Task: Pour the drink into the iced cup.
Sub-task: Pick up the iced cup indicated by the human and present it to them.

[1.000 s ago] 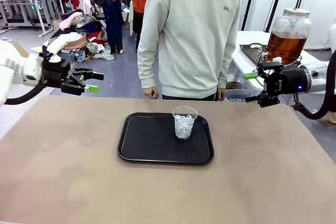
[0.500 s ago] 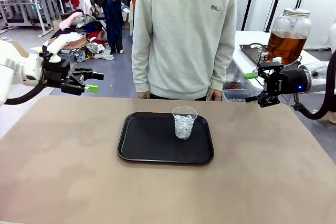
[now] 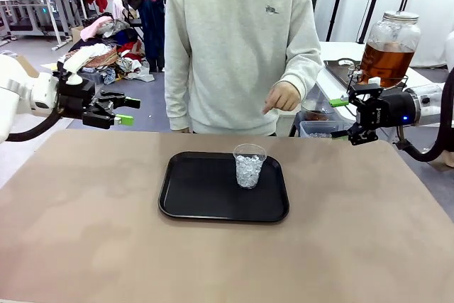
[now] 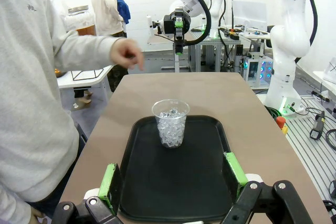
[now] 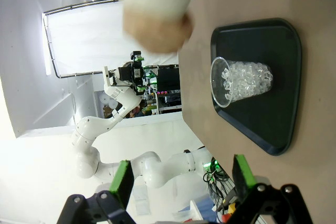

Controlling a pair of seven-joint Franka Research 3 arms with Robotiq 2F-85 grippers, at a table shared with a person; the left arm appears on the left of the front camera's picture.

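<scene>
front view: left gripper (image 3: 131, 111) hangs at 10 o'clock of the table (image 3: 85, 232), jaws released, empty. right gripper (image 3: 338, 118) hangs at 2 o'clock, also released, empty. iced cup (image 3: 249, 166) stands upright at 1 o'clock on the black tray (image 3: 191, 196). the drink (image 3: 386, 64) fills the lower part of a lidded glass jar (image 3: 392, 30) on a side table at 2 o'clock, behind the right gripper. person's hand (image 3: 282, 96) is held up at 1 o'clock beyond the far edge.
left wrist view: cup at 12 o'clock, well apart from the spread pads.
right wrist view: pads spread; cup at 1 o'clock.

Bright light fills the room and shadows are soft. The person's hand (image 5: 157, 31) looks blurry in the right wrist view.
</scene>
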